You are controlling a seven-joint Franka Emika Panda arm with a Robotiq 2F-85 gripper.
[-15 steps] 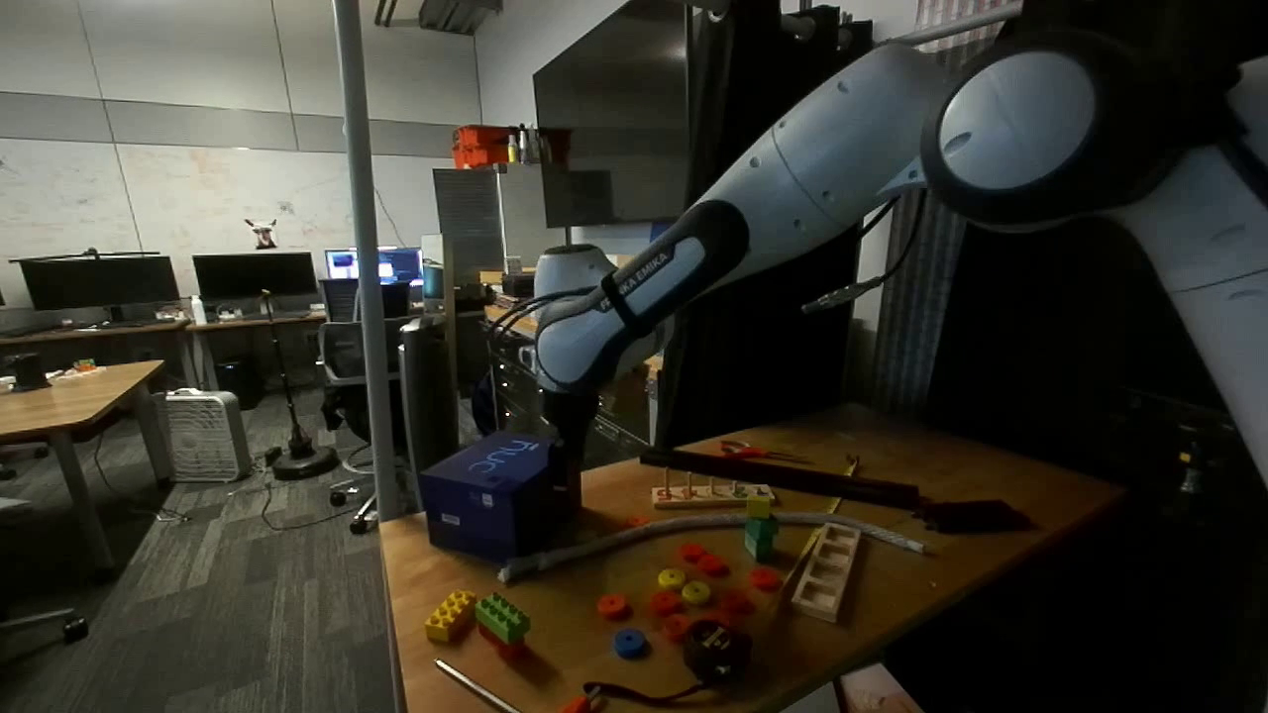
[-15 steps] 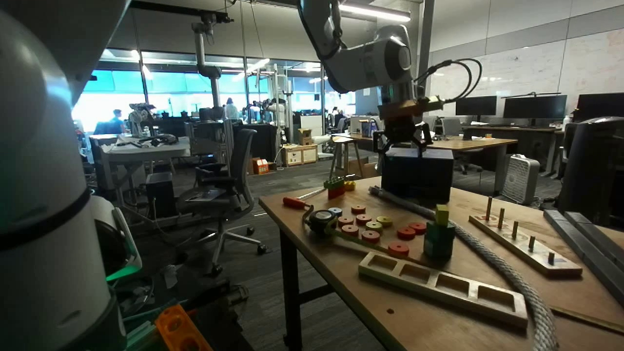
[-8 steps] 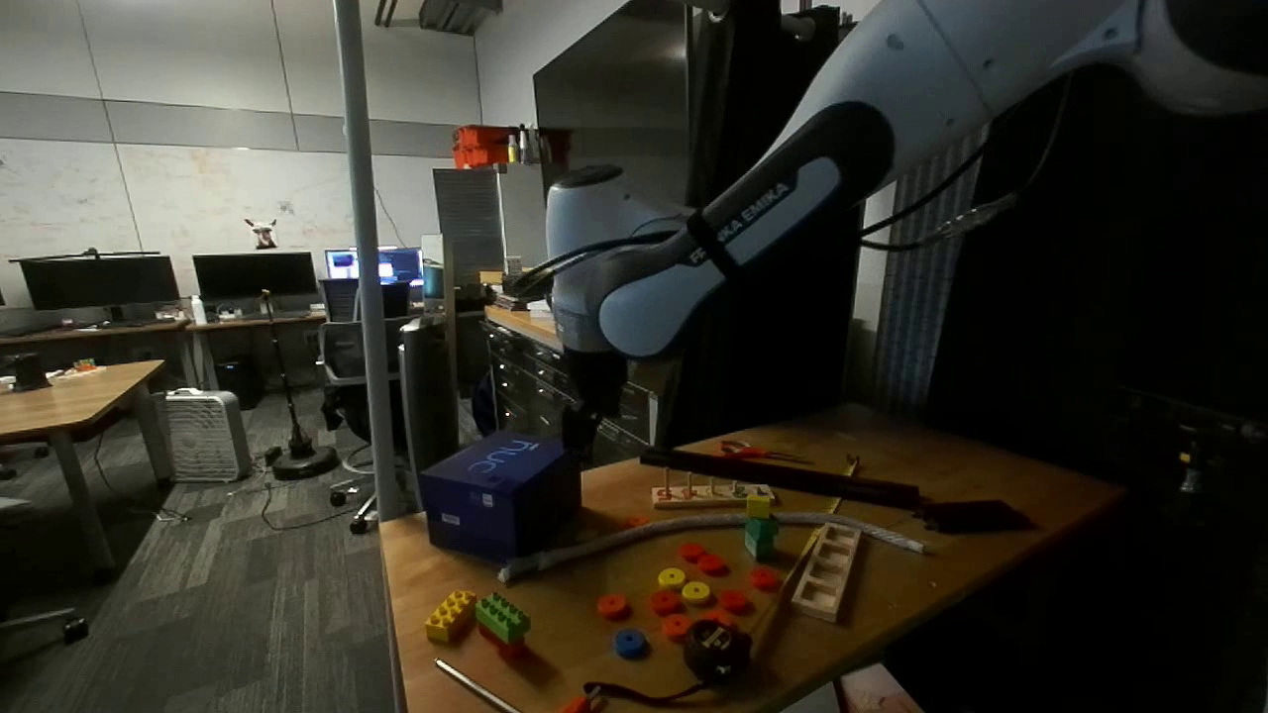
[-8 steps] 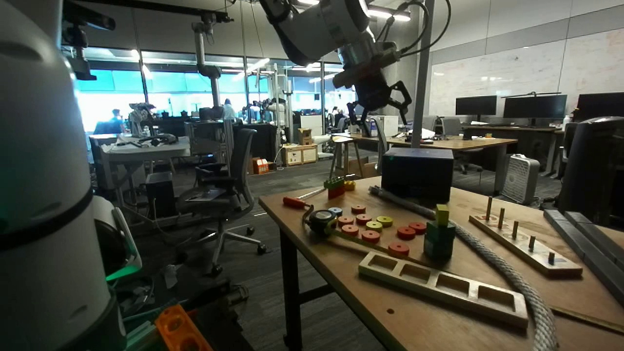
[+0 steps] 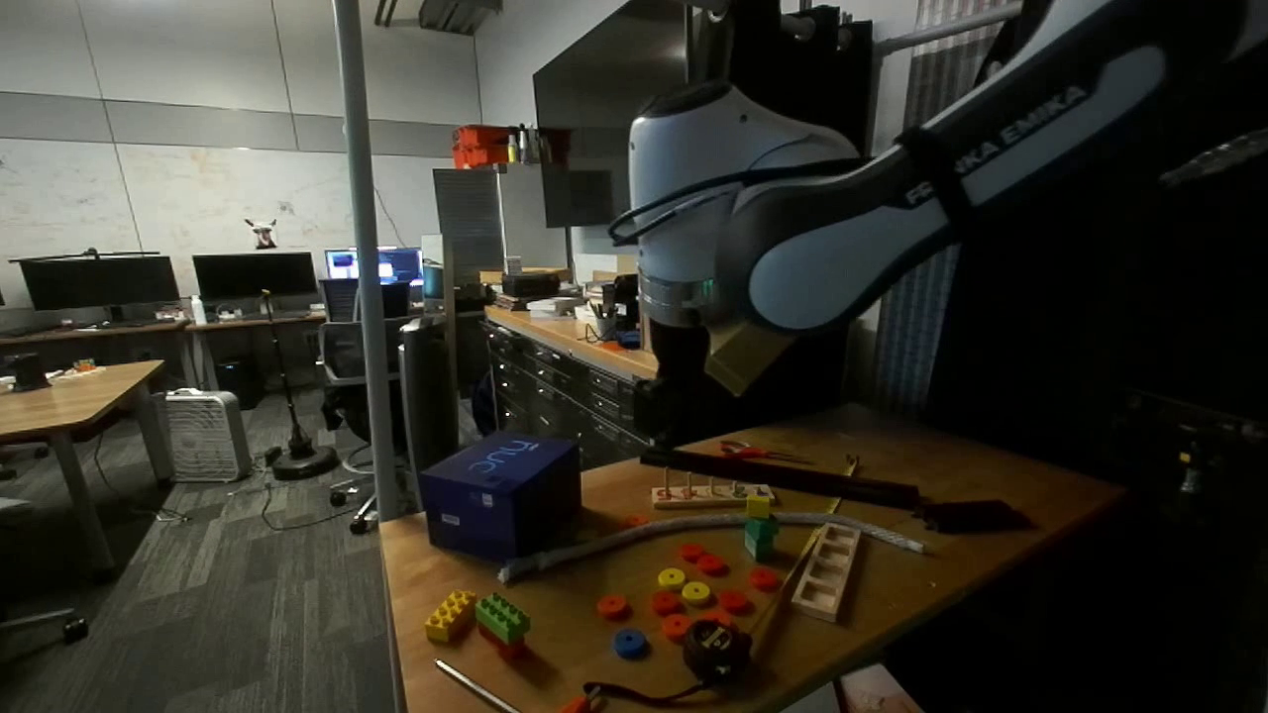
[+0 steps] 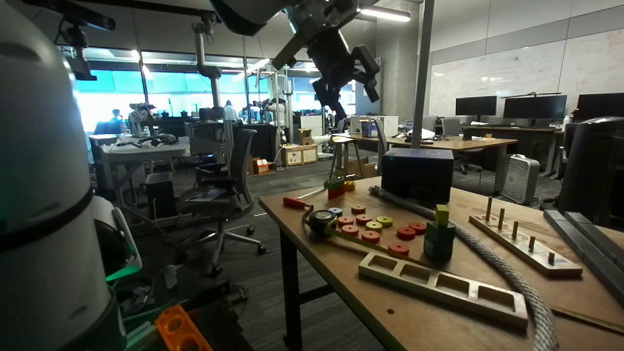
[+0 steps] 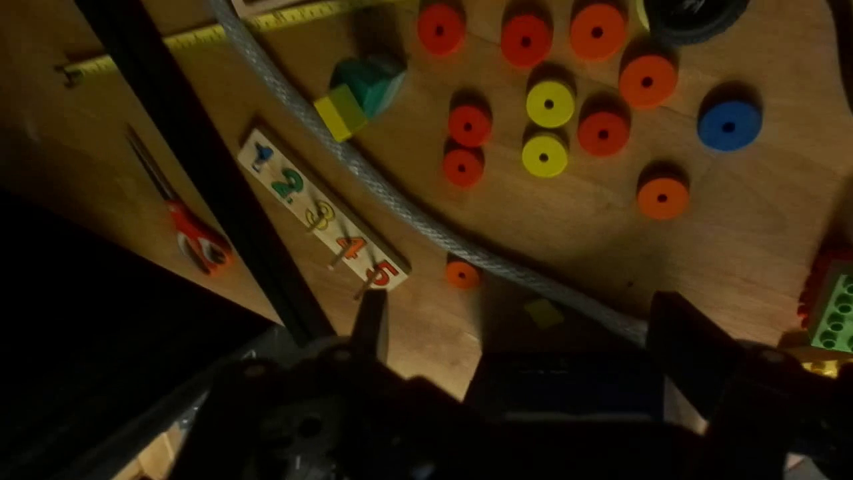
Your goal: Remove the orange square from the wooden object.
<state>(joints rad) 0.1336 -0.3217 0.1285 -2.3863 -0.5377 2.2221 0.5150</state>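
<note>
The wooden object, a long narrow light-wood board with pegs and coloured numerals, lies on the table in both exterior views (image 5: 708, 498) (image 6: 541, 254) and in the wrist view (image 7: 301, 200). Its pegs carry no pieces. I see no orange square on it. An orange disc (image 7: 455, 279) lies near its "5" end, beside the rope. My gripper (image 7: 520, 299) is open and empty, with its fingers wide apart, high above the table. It hangs tilted in an exterior view (image 6: 356, 105) and is very dark in an exterior view (image 5: 662, 421).
A dark blue box (image 5: 500, 495) stands at the table edge. A grey rope (image 6: 480, 251) curves past teal blocks (image 6: 438, 241) topped with a yellow cube. Nearby are several coloured discs (image 7: 603, 135), a slotted wooden rack (image 6: 441, 287), a tape measure (image 5: 716, 649), a black bar (image 7: 213, 173) and scissors (image 7: 193, 230).
My gripper has risen from a low place by the blue box and moved away from it, over the table, tilting. The objects on the table have not moved.
</note>
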